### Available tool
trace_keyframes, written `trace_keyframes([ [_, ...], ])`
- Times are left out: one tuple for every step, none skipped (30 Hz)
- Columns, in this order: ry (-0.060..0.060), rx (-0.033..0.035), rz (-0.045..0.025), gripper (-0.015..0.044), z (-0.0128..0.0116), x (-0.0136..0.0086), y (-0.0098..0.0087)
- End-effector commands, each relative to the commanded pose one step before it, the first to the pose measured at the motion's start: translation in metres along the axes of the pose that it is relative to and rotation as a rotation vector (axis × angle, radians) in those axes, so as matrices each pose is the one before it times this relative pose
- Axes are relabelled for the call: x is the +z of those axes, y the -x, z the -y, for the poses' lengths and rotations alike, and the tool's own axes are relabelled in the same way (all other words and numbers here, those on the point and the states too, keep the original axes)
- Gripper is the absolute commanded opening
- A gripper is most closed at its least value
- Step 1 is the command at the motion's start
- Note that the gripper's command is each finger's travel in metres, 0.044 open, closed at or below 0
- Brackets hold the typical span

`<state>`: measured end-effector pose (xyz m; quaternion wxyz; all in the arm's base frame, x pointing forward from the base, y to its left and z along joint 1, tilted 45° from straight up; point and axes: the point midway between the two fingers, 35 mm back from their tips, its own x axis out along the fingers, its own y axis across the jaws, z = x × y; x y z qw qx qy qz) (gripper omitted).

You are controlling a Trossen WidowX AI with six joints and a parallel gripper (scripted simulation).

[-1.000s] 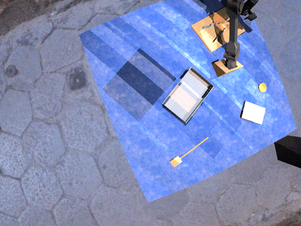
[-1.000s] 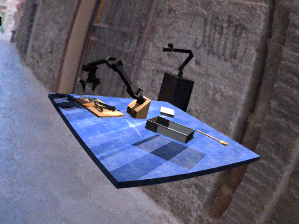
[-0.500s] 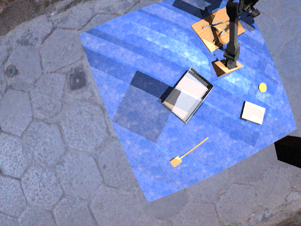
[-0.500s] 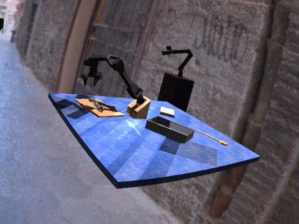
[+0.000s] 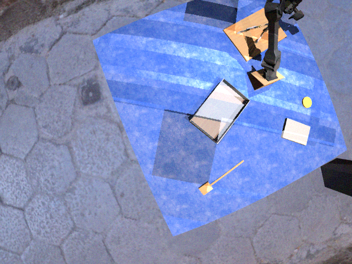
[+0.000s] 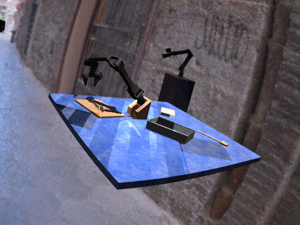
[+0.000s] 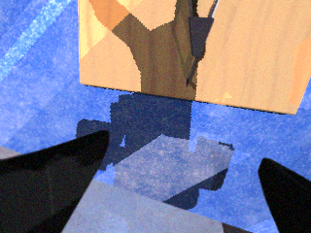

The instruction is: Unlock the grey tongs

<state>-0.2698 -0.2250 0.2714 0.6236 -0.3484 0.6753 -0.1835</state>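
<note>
The tongs (image 5: pixel 249 28) (image 7: pixel 200 36) lie on the wooden board (image 5: pixel 240 42) (image 6: pixel 108 115) (image 7: pixel 253 73), their two arms spread apart in a V. The arm's link covers the hinge end in the top view. My gripper (image 6: pixel 90 85) (image 7: pixel 183 150) is open and empty, well above the board, with its fingers pointing down. In the wrist view the fingers are clear of the tongs, and the hinge end shows near the board's edge. The roasting tin (image 5: pixel 224 105) (image 6: pixel 167 132) is empty, with nothing across it.
The arm's wooden base block (image 6: pixel 143 112) stands between board and tin. A white block (image 5: pixel 296 132) (image 6: pixel 167 112), a yellow disc (image 5: pixel 307 102) and a wooden spatula (image 5: pixel 227 172) (image 6: pixel 210 137) lie on the blue table. A second arm (image 6: pixel 185 60) stands on a dark pedestal beyond the table.
</note>
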Motion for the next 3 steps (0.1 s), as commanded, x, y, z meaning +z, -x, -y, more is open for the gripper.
trace_keyframes([
  [0.0061,-0.00501,0.00005,0.044,0.00109,0.00001,0.00066],
  [0.0,0.0,0.0,0.044,0.0,0.0,0.0],
  [0.0,0.0,0.0,0.044,0.0,0.0,0.0],
])
